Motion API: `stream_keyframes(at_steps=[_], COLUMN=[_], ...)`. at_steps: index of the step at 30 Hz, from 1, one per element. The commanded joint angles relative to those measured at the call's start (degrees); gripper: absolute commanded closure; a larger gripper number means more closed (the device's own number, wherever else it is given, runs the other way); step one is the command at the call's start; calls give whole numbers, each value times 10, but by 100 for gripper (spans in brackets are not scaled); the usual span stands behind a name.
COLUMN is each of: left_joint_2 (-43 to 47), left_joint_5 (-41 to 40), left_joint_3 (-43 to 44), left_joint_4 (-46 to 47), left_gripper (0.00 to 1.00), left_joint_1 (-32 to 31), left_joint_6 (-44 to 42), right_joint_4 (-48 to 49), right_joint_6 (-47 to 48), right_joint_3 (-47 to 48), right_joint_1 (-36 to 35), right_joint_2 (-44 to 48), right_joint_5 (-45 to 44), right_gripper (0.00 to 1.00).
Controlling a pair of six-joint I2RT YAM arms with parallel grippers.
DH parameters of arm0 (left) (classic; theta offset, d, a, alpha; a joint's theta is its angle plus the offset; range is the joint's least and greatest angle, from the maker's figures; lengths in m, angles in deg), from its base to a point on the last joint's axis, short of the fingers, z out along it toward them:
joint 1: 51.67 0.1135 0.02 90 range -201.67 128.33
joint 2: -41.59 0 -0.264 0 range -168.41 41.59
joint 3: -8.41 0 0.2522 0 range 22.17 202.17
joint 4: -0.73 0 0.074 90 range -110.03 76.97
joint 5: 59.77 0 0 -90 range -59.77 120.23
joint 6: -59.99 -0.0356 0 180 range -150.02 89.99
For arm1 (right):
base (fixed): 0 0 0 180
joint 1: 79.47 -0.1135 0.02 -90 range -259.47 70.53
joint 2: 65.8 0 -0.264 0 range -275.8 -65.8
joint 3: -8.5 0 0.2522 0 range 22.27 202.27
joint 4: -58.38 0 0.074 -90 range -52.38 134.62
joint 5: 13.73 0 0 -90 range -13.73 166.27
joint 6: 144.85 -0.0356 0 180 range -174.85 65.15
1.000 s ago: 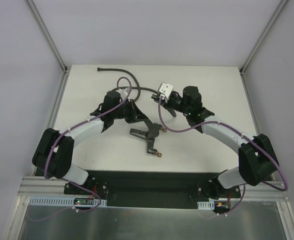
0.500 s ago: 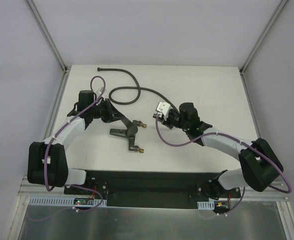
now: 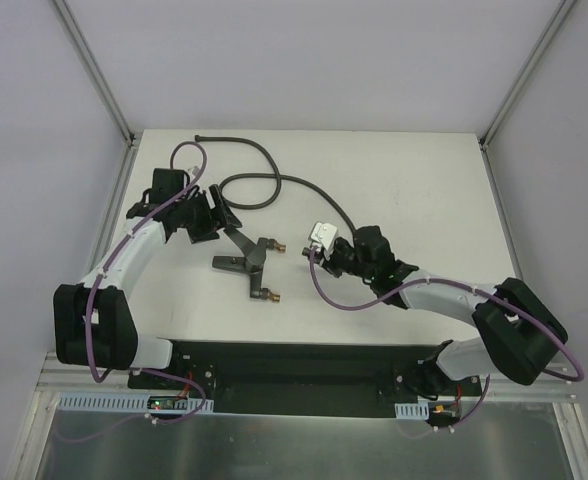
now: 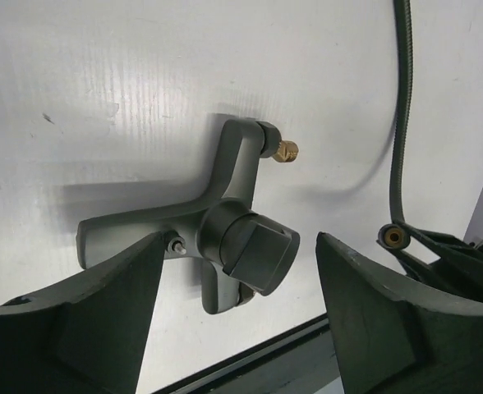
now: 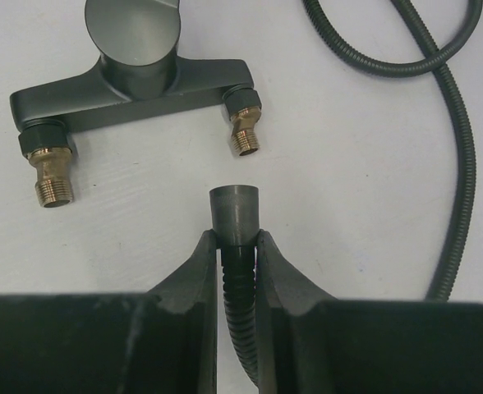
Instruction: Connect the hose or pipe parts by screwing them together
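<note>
The dark grey forked fitting [image 3: 246, 262] lies flat on the white table, its brass threaded ends [image 5: 244, 139] pointing towards my right gripper. My left gripper [image 4: 240, 238] stands open just above it, its fingers [image 4: 102, 312] by the end of the fitting's flat lever without touching it. The long dark hose [image 3: 264, 185] curls across the back of the table. My right gripper [image 5: 235, 242] is shut on the hose just behind its end nut [image 5: 233, 212]. That nut points at the nearer brass end, a short gap away.
The hose [image 5: 459, 164] loops round behind the fitting. The table's black front edge [image 4: 250, 369] lies well in front of my left gripper. Purple cables [image 3: 334, 295] run along both arms. The table's left edge rail [image 3: 114, 210] is near my left arm.
My left gripper dragged the fitting left, then opened and let it go. My right gripper came nearer with the hose end.
</note>
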Motion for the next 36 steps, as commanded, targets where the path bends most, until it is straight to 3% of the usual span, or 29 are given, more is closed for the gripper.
stream_keyframes(at_steps=[1,10,17,29,36], left_joint_2=[18,-94,-207,-301,-335], left_joint_5=[-58,-240,-263,-254,-259], left_joint_3=[58,242,346,355,327], left_joint_4=[-49,-186,-246,-263,-261], left_gripper=[27,32,36,36,41], left_joint_1=[-2,-147,-200,-237,-242], left_joint_6=[-23,-54,-59,-78,-75], right_joint_4=[94,138,155,165,165], right_joint_6=[-49,-59,-66,-65,-65], right_joint_3=[-19,-53,-80,-103,-107], right_joint_1=[-9,-9,-8,-5,-5], right_joint_2=[-13,10,29,66,65], right_joint_5=[-5,-35,-54,-59,-60], right_gripper=[99,99,99,99,99])
